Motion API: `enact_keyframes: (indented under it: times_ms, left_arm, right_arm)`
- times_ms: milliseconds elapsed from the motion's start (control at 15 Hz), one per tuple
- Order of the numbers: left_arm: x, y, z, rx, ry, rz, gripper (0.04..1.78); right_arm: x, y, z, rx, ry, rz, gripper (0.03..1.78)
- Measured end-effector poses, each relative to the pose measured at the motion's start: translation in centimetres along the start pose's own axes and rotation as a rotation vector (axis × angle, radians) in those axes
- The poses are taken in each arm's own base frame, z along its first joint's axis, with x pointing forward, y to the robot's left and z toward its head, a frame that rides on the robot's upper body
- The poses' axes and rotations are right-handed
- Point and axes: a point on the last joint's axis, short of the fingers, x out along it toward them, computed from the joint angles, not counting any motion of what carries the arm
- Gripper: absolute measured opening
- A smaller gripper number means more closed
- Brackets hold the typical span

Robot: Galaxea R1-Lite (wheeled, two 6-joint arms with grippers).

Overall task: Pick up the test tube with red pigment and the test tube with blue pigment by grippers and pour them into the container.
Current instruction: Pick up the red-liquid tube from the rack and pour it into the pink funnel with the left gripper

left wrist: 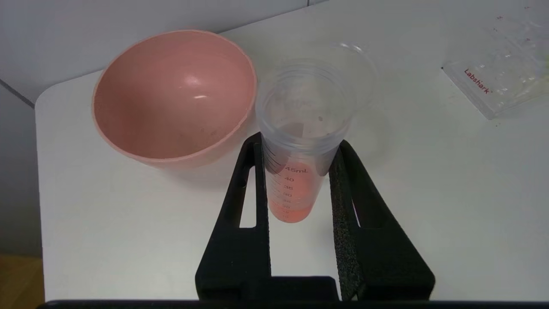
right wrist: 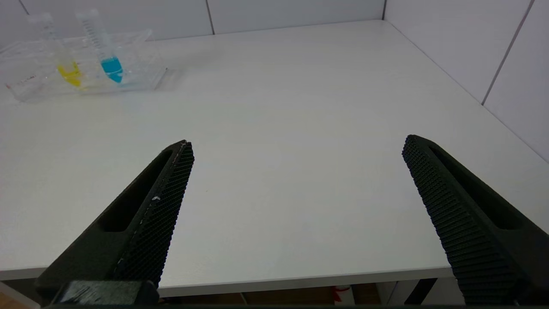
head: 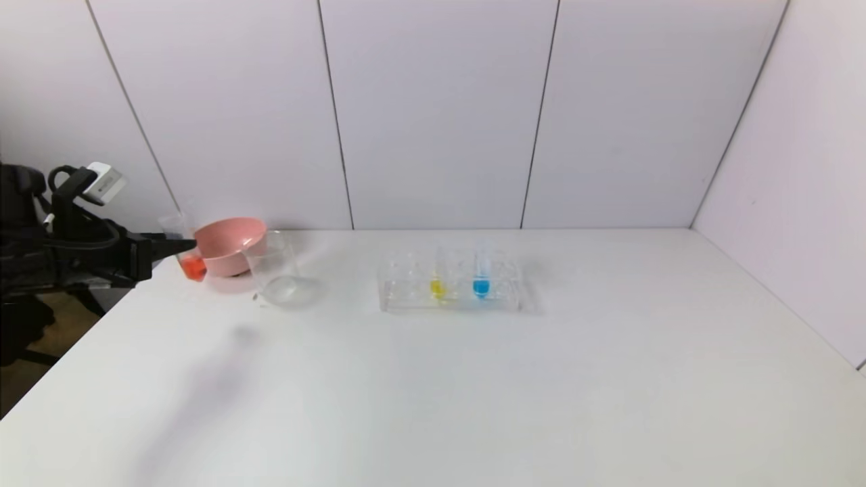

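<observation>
At the table's far left, my left gripper (head: 177, 246) is shut on the test tube with red pigment (head: 193, 268) and holds it upright well above the table. In the left wrist view, its black fingers (left wrist: 257, 171) clamp the graduated tube (left wrist: 291, 201) below the rim, and orange-red liquid sits in the tip. The container (head: 277, 270), a clear beaker, stands just right of the tube and shows behind it (left wrist: 362, 73). The test tube with blue pigment (head: 481, 284) stands in the clear rack (head: 406, 301). My right gripper (right wrist: 298, 143) is open over the table's front edge, with nothing between its fingers.
A pink bowl (head: 230, 243) sits beside the held tube and touches the beaker's left side. A yellow-liquid tube (head: 438, 287) stands in the rack, left of the blue one. Grey wall panels close off the table at the back and right.
</observation>
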Motion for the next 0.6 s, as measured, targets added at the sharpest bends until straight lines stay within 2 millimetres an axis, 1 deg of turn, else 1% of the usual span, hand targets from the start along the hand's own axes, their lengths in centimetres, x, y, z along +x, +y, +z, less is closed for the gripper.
enact_keyframes:
  times_ms: [267,400,600]
  left_arm:
    - [1.8,0.6,3.4,0.061,0.105,0.009,0.43]
    - [2.7,0.4,5.0,0.064,0.159,-0.012,0.43]
    - [3.6,-0.6,7.2,0.059,0.242,-0.055,0.43]
  right_arm:
    - [0.0,0.0,0.0,0.0,0.0,0.0,1.77]
    - [0.0,0.0,0.0,0.0,0.0,0.0,1.77]
    - [0.0,0.0,0.0,0.0,0.0,0.0,1.77]
